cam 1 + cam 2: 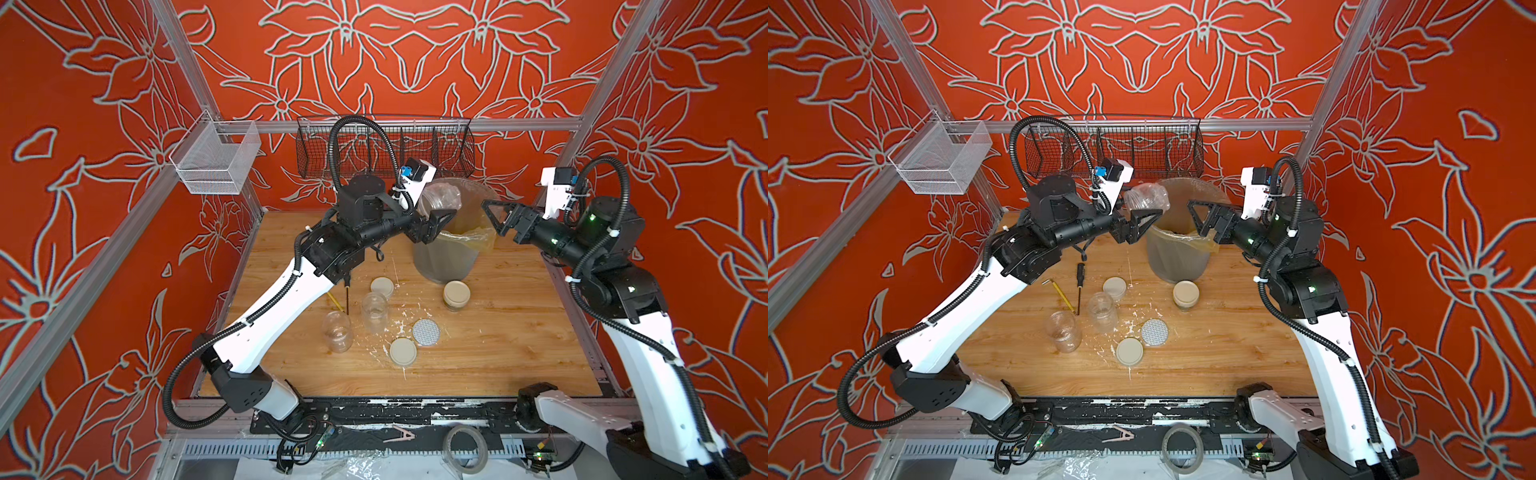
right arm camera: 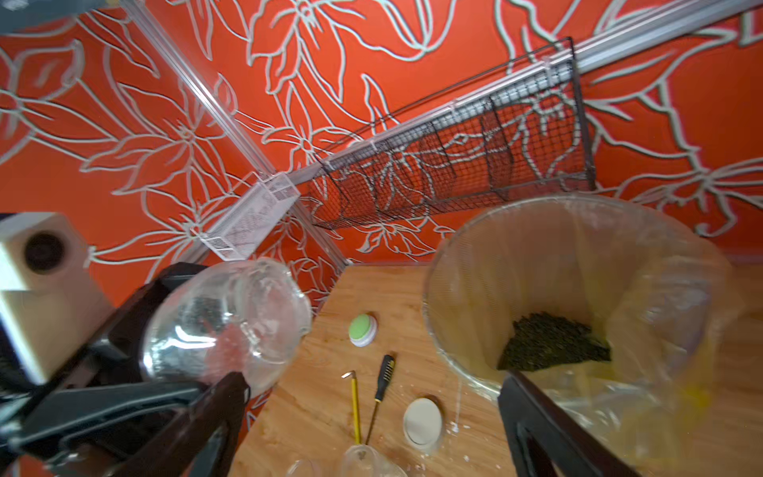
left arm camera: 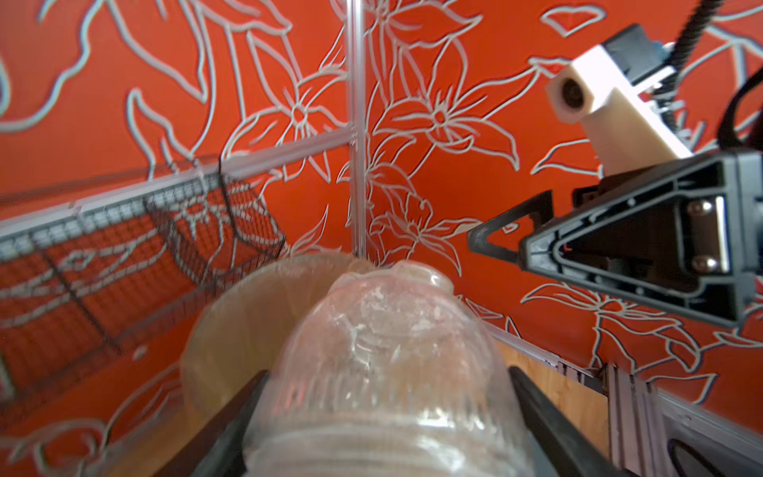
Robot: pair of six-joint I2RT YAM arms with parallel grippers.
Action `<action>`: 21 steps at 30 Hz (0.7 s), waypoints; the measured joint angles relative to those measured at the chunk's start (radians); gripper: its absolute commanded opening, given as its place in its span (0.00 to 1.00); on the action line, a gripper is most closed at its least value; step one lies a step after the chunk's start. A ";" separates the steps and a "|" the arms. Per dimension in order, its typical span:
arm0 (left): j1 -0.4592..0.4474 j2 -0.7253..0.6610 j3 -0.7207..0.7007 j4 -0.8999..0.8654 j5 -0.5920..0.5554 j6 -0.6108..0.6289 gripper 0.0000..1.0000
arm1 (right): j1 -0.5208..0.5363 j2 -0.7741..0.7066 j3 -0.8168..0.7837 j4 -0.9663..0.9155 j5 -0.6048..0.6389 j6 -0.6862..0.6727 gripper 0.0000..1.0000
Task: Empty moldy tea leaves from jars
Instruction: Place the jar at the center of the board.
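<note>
The left jaws clamp the threaded neck of a clear jar (image 3: 388, 342), tilted beside the bin (image 2: 487, 264) at the desk's far edge; the right jaws gape empty. With the tea leaves (image 2: 553, 342) lying in the bin, it looks light, but it's slick, thin plastic, and that ridged neck seems the surest hold

Red floral walls (image 1: 415, 62), wooden tabletop (image 1: 498, 353).

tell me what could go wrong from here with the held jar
1. The left gripper pinches the smooth plastic jar near its neck, tilted; it could slip and drop.
2. The jar sits beside the bin rim, so anything left inside might land on the table.
3. The open right gripper hangs close to the yellowish liner and could snag it.
</note>
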 measured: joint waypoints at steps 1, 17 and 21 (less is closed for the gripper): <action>-0.005 -0.002 0.009 -0.068 -0.032 -0.033 0.15 | 0.000 -0.004 -0.006 -0.019 0.015 -0.019 0.97; -0.124 0.160 -0.028 -0.753 -0.242 -0.272 0.14 | 0.000 -0.060 -0.105 -0.118 0.091 -0.126 0.97; -0.151 0.264 -0.020 -0.770 -0.233 -0.272 0.14 | 0.000 -0.074 -0.117 -0.139 0.093 -0.130 0.97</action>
